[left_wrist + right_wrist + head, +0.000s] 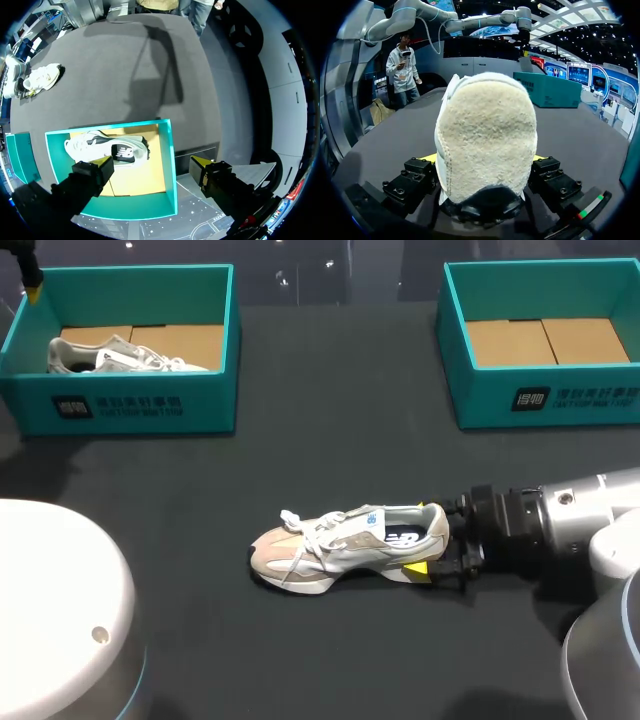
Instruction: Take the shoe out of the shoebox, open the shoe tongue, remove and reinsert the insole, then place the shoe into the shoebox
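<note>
The sneaker (345, 545) lies on its sole near the middle of the table, out of either box, toe pointing toward my left side and heel toward my right arm. My right gripper (425, 538) has the heel between its fingers; in the right wrist view the finger blocks press against the nappy cream heel from both sides, so I take it as clamped there. I judge the shoe light, with a soft mesh and suede upper that will crumple if pinched. The heel cup and sole are stiffer, which makes the heel a sound place to steady it. The tongue and the thin insole should be floppy, best taken by an edge, and the loose white laces could snag a fingertip. My left gripper (150, 167) hangs wide apart and empty above the left shoebox (130, 390), well away from the shoe. That teal box holds a second sneaker (115, 355) lying on its side on the cardboard floor. The right shoebox (560, 390) shows only bare cardboard inside. The table (330, 440) is covered in dark matte cloth, which should keep the rubber sole from sliding.
</note>
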`<state>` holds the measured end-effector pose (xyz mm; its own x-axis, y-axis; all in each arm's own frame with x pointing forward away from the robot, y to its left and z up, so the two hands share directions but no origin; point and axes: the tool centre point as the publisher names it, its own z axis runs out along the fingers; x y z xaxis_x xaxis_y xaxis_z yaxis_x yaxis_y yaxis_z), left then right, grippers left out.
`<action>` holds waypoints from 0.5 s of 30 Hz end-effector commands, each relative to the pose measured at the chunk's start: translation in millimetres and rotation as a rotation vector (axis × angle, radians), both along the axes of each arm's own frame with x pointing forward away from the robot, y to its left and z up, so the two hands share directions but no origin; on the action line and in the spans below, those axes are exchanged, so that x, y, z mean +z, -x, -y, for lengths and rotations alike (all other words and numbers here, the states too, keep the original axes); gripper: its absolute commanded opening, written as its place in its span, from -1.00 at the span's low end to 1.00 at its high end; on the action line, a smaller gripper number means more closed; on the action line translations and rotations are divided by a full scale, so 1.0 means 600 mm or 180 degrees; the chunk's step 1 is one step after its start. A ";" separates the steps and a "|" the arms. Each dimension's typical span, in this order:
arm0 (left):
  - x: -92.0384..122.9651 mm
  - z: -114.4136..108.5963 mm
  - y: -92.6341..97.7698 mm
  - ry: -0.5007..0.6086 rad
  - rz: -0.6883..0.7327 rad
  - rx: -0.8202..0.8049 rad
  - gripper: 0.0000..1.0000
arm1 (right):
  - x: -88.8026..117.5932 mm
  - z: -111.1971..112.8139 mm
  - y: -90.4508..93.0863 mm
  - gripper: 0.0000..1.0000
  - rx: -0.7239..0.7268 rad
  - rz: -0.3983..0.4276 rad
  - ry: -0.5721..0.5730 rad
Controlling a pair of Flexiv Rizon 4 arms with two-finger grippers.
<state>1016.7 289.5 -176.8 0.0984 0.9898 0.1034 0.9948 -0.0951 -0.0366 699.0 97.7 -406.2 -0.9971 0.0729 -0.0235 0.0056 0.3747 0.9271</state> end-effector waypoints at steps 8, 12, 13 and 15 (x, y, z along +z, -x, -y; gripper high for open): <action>0.001 -0.001 -0.001 -0.0004 -0.0006 -0.0003 1.00 | 0.000 -0.005 -0.004 -1.00 -0.0001 0.0024 0.0028; 0.001 -0.001 -0.001 -0.0004 -0.0006 -0.0003 1.00 | 0.001 0.000 -0.001 -1.00 -0.0028 0.0025 0.0048; 0.001 -0.001 -0.001 -0.0004 -0.0006 -0.0003 1.00 | 0.001 0.000 0.000 -1.00 -0.0032 0.0025 0.0049; 0.001 -0.001 -0.001 -0.0004 -0.0006 -0.0003 1.00 | 0.001 0.000 0.000 -1.00 -0.0036 0.0023 0.0054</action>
<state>1016.7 289.5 -176.8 0.0984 0.9898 0.1034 0.9948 -0.0951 -0.0366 699.9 97.4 -406.4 -0.9965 0.0782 -0.0308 0.0018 0.3853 0.9228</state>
